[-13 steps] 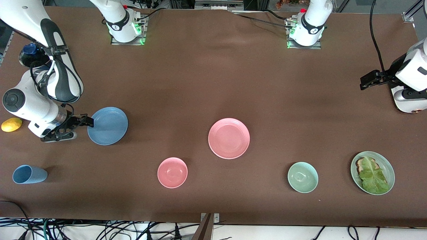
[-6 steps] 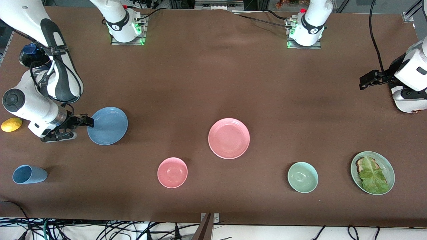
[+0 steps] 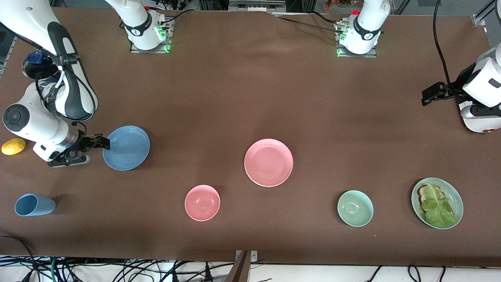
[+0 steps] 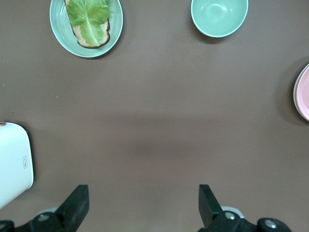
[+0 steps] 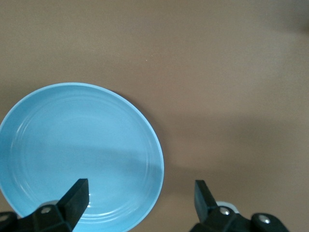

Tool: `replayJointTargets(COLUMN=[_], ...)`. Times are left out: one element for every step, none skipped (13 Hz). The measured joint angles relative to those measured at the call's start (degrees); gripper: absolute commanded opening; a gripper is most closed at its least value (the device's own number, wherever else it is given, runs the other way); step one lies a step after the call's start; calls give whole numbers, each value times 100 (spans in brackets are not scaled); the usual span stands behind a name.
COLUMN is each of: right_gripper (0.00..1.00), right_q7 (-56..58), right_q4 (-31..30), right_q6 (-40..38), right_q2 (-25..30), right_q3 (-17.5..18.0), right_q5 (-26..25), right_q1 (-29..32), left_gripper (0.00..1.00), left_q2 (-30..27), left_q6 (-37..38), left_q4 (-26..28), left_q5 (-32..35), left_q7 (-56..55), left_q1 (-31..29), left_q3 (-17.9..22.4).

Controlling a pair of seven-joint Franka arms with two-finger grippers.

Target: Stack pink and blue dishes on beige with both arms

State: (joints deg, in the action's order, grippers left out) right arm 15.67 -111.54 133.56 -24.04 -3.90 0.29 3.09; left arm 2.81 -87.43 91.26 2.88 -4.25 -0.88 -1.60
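The blue plate [image 3: 126, 148] lies flat toward the right arm's end of the table. My right gripper [image 3: 102, 143] is open at its rim: in the right wrist view one fingertip [image 5: 77, 195] is over the blue plate [image 5: 77, 150] and the other over bare table. The pink plate [image 3: 268, 162] lies mid-table. No beige plate shows on its own; a thin pale edge lines the pink plate [image 4: 304, 94] in the left wrist view. My left gripper [image 3: 430, 95] waits open and high over the left arm's end, with only bare table between its fingers [image 4: 79, 203].
Nearer the camera are a blue cup [image 3: 34, 205], a pink bowl [image 3: 202, 203], a pale green bowl [image 3: 355, 208] and a green plate with bread and lettuce [image 3: 454, 192]. A lemon [image 3: 13, 146] and a dark round container [image 3: 37, 66] sit by the right arm.
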Motion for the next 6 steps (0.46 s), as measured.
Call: replayJointTargets(right_gripper=[96, 96, 96, 96, 96, 96], right_q7=[0, 0, 0, 0, 0, 0], right_q4=[0, 0, 0, 0, 0, 0], right_q6=[0, 0, 0, 0, 0, 0], right_q2=[0, 0, 0, 0, 0, 0], right_q3=[0, 0, 0, 0, 0, 0], right_q5=[0, 0, 0, 0, 0, 0], right_q1=[0, 0, 0, 0, 0, 0], left_gripper=[100, 100, 100, 100, 100, 100], left_q2=[0, 0, 0, 0, 0, 0], left_q6=[0, 0, 0, 0, 0, 0], left_q4=[0, 0, 0, 2, 8, 16], left_q5=[0, 0, 0, 0, -2, -28], left_q7=[0, 0, 0, 0, 0, 0], left_q1=[0, 0, 0, 1, 3, 8], left_q3=[0, 0, 0, -2, -13, -36])
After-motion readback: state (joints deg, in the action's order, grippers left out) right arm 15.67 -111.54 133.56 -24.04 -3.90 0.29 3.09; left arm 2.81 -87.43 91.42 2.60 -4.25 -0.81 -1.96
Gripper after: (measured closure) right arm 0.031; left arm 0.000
